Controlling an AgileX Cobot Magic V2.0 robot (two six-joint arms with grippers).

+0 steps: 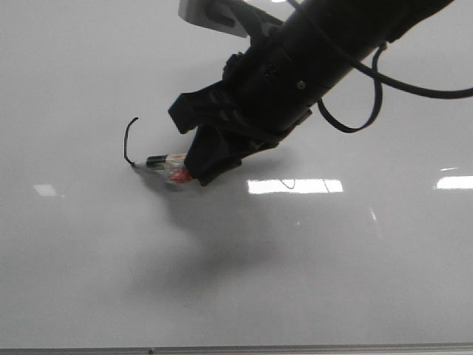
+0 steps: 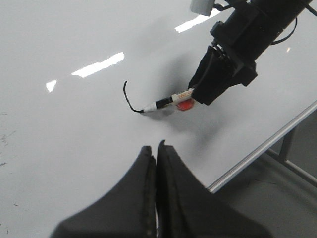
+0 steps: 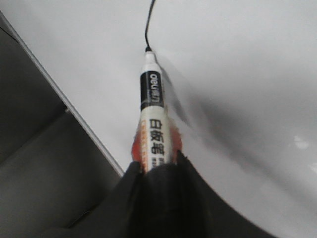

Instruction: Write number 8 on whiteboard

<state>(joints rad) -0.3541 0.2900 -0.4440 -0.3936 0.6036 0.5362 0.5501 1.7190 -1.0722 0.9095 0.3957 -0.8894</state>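
Right arm is drawing the first curve of the 8

The right gripper (image 1: pixel 194 171) is clamping a marker (image 1: pixel 164 160), whose long axis is running out from the jaws to its tip on the whiteboard (image 1: pixel 74 281). The number 8 (image 1: pixel 128 142), only a short arc, is lying just beyond that tip. The left gripper (image 2: pixel 156 154) is hovering pressed shut and empty, farther off. Only the right wrist view is showing the marker's label.

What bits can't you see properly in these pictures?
- Front view: most of the marker is hidden inside the right end effector.
- Right wrist view: the small print on the marker barrel is blurred, and the black line runs off the picture's edge.
- Left wrist view: the left end effector hides the whiteboard beneath it.
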